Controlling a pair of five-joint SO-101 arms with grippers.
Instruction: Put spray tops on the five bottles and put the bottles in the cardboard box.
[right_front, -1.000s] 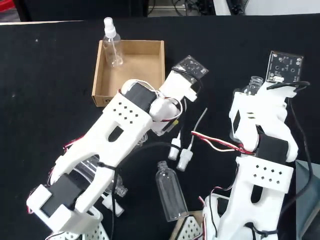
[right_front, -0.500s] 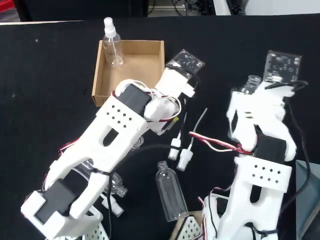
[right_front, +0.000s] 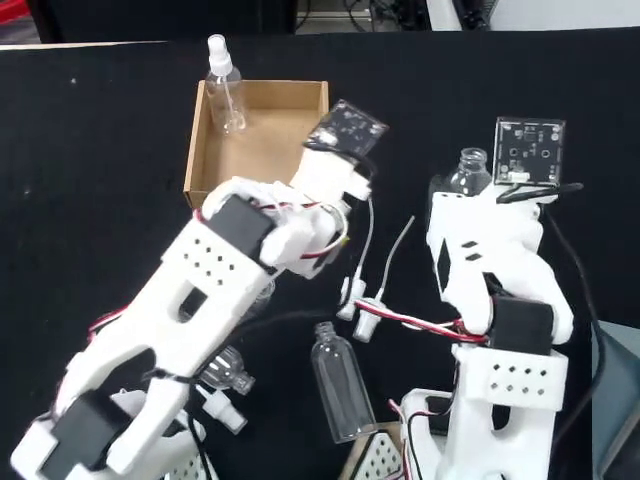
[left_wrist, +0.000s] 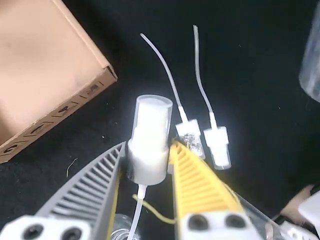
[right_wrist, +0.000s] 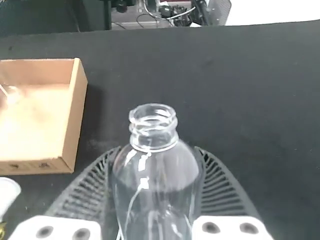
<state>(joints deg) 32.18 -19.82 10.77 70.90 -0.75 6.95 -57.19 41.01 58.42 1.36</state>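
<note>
While one capped bottle is standing in the cardboard box, the left pincer is gripping a spray top and the right pincer is clasping an open bottle; four are awaiting caps.

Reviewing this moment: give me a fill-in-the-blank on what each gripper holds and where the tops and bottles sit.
1. The left gripper is shut on a ____.
2. The open bottle in the right gripper has ____ top on its neck.
3. The capped bottle stands upright inside the ____.
4. On the table between the arms lie ____ loose spray tops.

Missing words: spray top; no; cardboard box; two.
</note>
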